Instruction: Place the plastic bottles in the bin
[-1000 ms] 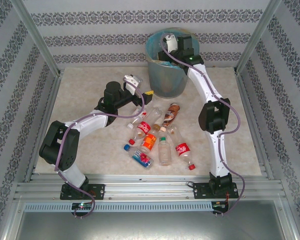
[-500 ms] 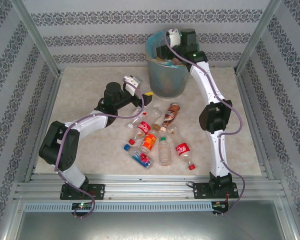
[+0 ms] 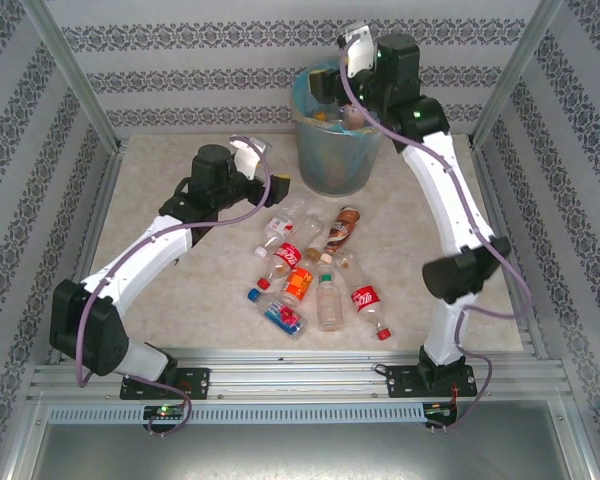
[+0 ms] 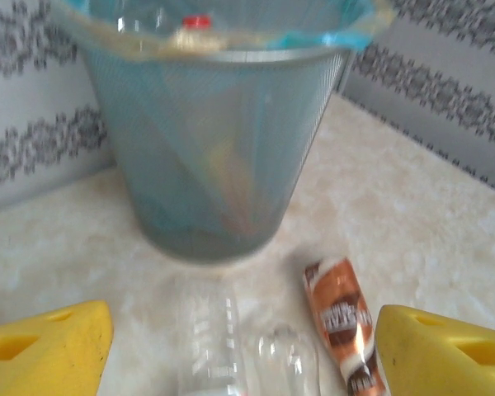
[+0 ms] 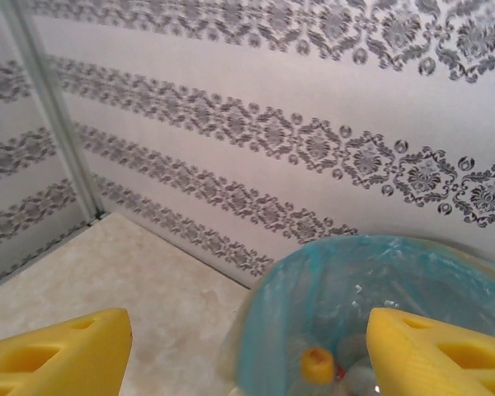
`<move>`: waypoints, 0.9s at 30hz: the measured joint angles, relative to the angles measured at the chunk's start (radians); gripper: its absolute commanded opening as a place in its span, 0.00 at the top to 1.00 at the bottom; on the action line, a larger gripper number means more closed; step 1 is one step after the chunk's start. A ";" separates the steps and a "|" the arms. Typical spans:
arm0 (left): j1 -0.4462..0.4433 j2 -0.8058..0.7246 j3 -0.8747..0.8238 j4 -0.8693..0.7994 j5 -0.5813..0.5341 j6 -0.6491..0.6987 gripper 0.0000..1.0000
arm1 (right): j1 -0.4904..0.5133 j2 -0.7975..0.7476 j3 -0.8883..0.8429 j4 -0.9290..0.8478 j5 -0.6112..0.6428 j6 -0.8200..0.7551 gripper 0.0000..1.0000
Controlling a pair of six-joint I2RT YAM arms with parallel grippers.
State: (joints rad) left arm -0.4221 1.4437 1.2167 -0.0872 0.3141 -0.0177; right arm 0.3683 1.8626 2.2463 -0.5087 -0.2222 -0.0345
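A: Entry: right gripper (image 5: 247, 355), fingers spread wide with nothing between them, poised above the bin (image 5: 330, 264). My reading is that it sits there because that is the drop spot. The mouth of the blue liner lies right beneath it.

B: Bin contents?

A: Partial view. An orange cap (image 5: 318, 363) and some clear bottle shoulders sit low in the liner, and the frame edge cuts off the rest. No count possible.

B: And the left gripper (image 4: 243, 355)?

A: Also spread and empty, high over the table (image 3: 220, 290), facing the bin's mesh wall. Framed between its fingers, a brown-labelled bottle (image 4: 338, 318) and a clear bottle (image 4: 206, 338) lie on the table just in front of the bin. Judgement: it is not yet lined up for a pick from the pile.

B: Which brands are those two?

A: Cannot tell. Both are blurred and cropped by the lower edge.

B: The other plastic bottles (image 3: 305, 270)?

A: Clustered mid-table between the two arms, on their sides, several touching. The overlaps make the number uncertain. Judgement: the task is well short of done.
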 measured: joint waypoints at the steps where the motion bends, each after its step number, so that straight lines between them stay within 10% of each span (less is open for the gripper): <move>1: -0.007 -0.007 0.001 -0.062 -0.012 -0.014 0.17 | 0.018 -0.069 -0.085 0.018 0.013 -0.003 0.25; 11: -0.130 -0.013 -0.005 -0.664 -0.076 -0.348 0.17 | 0.060 -0.510 -0.785 0.176 0.132 0.043 0.24; 27: -0.357 0.096 -0.160 -0.791 0.087 -0.769 0.13 | 0.023 -0.702 -1.026 0.252 0.173 0.059 0.23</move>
State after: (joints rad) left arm -0.7795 1.5398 1.0569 -0.8780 0.4011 -0.7872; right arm 0.3912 1.1606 1.2205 -0.2565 -0.0490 0.0246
